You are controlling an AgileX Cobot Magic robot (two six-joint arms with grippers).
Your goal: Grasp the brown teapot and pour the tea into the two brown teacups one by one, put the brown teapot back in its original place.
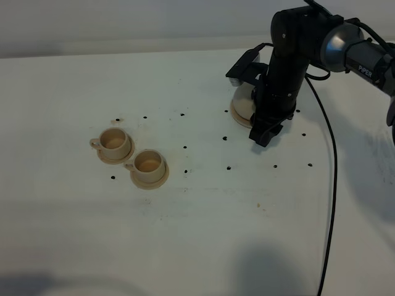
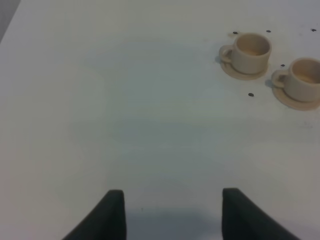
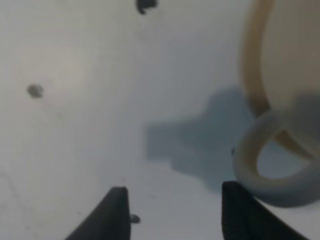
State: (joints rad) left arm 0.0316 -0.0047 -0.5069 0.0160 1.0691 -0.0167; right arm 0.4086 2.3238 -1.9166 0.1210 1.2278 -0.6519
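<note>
Trouble is likeliest at the teapot's handle.

Exterior high view: the brown teapot [image 1: 245, 100] stands on its wide saucer [image 1: 237, 116] toward the far right part of the table [image 1: 203, 234], mostly hidden behind the right arm. The right end effector [image 1: 265, 137] hangs low just beside the pot, on the side facing the front edge. The first teacup [image 1: 115, 142] and second teacup [image 1: 149, 163] sit left of the middle, each on a small saucer. The two saucers are touching or nearly so. With the cups that close, a stream aimed at one could, I judge, splash the other or the table. Each cup shows a darker tan floor, and I cannot tell whether that is tea or shadow.

Left wrist view: the left end effector [image 2: 173, 212] is partly open and empty over bare table. The first teacup [image 2: 252, 50] and second teacup [image 2: 306, 79] are well apart from it. Their insides look pale, with no liquid I can make out.

Right wrist view: the right end effector [image 3: 175, 210] is partly open and grips nothing. The brown teapot [image 3: 295, 55] and its loop handle [image 3: 245, 165] lie off to one side. The loop is just beyond one fingertip [image 3: 240, 210] rather than in the gap. Closing here would likely catch air. Pushing forward could drive that finger into the loop and shove or tip the pot off its saucer. What the pot holds is hidden.
</note>
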